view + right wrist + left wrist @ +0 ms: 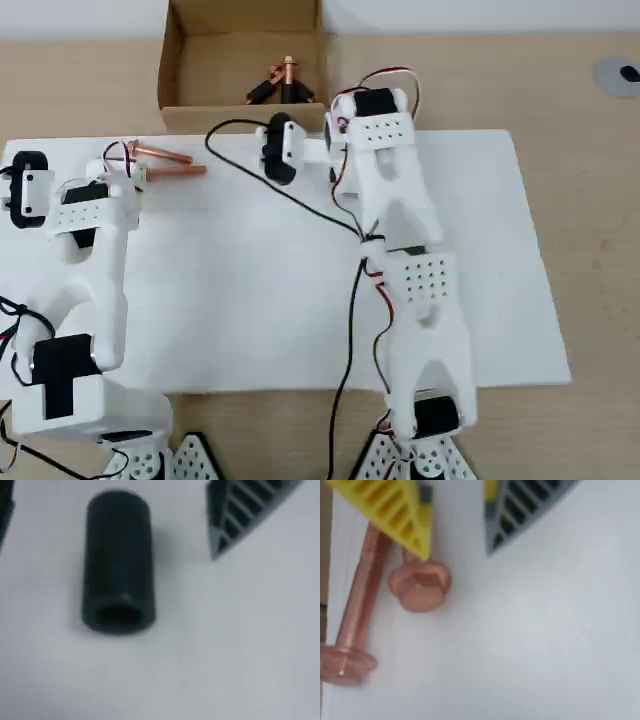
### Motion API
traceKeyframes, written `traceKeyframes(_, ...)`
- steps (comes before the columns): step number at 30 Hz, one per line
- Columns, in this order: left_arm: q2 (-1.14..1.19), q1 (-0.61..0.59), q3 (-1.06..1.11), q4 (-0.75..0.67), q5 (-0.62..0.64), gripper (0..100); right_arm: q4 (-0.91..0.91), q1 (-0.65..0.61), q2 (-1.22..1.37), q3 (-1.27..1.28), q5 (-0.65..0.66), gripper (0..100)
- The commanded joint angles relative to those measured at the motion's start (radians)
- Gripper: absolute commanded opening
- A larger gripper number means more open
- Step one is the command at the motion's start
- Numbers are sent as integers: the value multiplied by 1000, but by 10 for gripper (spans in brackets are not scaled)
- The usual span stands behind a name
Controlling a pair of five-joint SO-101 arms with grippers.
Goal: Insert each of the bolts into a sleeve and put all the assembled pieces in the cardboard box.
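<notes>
Assembled pieces (285, 85) lie in the cardboard box (172, 70); outside it, two bolts (172, 171) and a sleeve (118, 560) remain. The left hand (457, 552) and right hand (110, 535) gape wide.

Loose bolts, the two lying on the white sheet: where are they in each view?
High view: the two loose bolts lie at the upper left of the white sheet, just in front of the cardboard box's left front corner.
Left wrist view: close up, one lengthwise, one head toward the camera.
Right wrist view: aimed at the black sleeve.
Shared landmark: the white sheet underneath.
</notes>
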Motion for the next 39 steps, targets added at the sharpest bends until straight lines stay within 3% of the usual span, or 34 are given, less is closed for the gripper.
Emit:
traceKeyframes(1, -5, 15, -40, 0, 3, 83, -9, 28, -7, -51, 9, 313)
traceKeyframes(27, -5, 15, -38, 0, 3, 83, -37, 18, 64, -53, 9, 309)
traceKeyframes(39, -4, 15, -38, 0, 2, 83, -31, 19, 65, -151, 9, 110)
